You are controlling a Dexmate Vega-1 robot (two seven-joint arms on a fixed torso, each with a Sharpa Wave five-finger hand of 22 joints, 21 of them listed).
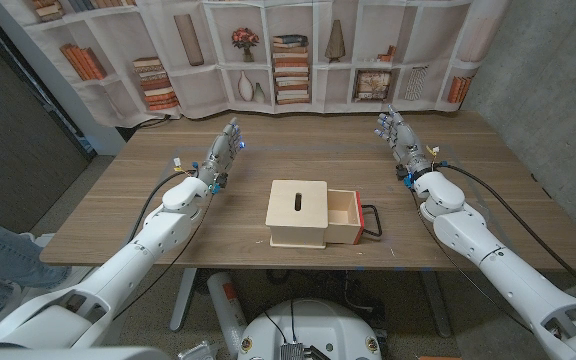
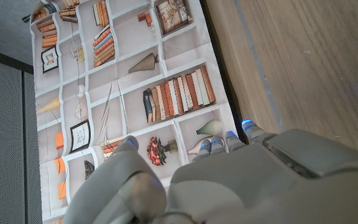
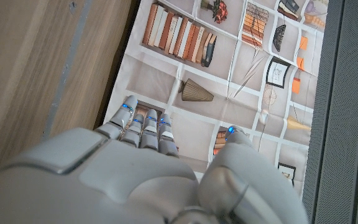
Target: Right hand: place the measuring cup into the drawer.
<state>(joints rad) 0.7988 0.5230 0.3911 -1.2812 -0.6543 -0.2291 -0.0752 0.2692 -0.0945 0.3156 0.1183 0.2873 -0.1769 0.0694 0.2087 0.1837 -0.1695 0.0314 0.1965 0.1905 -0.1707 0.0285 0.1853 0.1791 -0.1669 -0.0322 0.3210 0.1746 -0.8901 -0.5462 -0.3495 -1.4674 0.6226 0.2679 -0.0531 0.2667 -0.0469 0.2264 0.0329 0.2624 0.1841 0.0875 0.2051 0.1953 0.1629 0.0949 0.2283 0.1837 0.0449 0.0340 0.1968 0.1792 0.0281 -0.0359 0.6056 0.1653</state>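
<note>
In the head view, a small wooden box [image 1: 298, 212] stands near the front edge of the wooden table [image 1: 478, 165], with a dark slot in its top. Its drawer [image 1: 343, 218] is pulled out on the robot's right side of the box. A red and black handle [image 1: 373, 221] sticks out of the drawer on the side away from the box; it is the drawer's own pull handle, and no measuring cup is seen inside. The left hand [image 1: 223, 152] is raised over the table, well apart from the box on its left and behind it, fingers spread and holding nothing. The right hand [image 1: 398, 140] is raised well apart from the box on its right, also with fingers apart and empty.

In the left wrist view, the left hand [image 2: 247, 180] points its fingers toward a curtain printed with bookshelves [image 2: 123, 93], beside the table's far edge.

In the right wrist view, the right hand [image 3: 135, 174] points at the same curtain, fingers loosely extended, nothing in them.
</note>
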